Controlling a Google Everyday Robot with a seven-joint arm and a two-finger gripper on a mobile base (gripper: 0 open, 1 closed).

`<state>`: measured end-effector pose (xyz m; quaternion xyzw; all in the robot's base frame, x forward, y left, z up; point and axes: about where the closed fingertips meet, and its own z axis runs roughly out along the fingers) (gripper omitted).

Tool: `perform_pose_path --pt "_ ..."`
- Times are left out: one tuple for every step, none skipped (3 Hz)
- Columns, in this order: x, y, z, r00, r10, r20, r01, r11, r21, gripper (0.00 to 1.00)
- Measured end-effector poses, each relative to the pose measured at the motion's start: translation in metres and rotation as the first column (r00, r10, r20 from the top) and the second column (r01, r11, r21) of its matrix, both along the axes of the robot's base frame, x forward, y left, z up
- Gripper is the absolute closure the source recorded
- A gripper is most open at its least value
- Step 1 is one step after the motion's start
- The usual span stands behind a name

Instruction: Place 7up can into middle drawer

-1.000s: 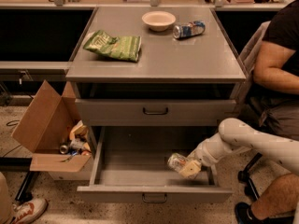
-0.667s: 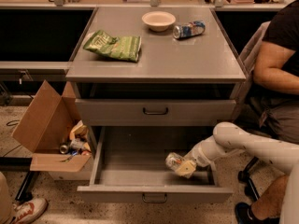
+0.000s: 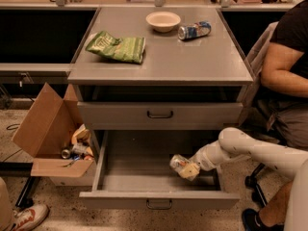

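Since the earlier frames the white robot arm has eased a little further toward the left of the picture, carrying the dented, silvery-white 7up can with green print slightly deeper across the open drawer. The arm's pale yellowish hand now sits low and right of centre in the frame, inside the wide grey metal middle drawer, which is pulled fully out. The hand is opening around the 7up can, which is tilted and points toward the left. It is over the right part of the drawer floor, near the right wall; whether it touches the floor cannot be told.

Just above, the matching grey upper drawer front with a small dark loop handle is closed. On the flat grey desk in the upper middle of the frame, a crumpled green snack bag lies toward the left. A round cream bowl stands near the back edge. Just beside the bowl, to its right, a slim blue-and-silver can lies on its side.

At the left of the frame an open brown cardboard box stands beside the cabinet with mixed scraps in it. At the right edge a seated person in a dark shirt shows in part.
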<state>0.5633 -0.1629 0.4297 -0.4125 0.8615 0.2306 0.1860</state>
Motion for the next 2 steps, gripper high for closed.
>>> perform_pose_path --pt "0.001 -0.0004 -0.0003 1.0 -0.005 0.001 0.005 1.0 0.003 0.19" --pt "0.0041 -0.0053 0.0044 0.9996 -0.025 0.011 0.025 0.999 0.024 0.0"
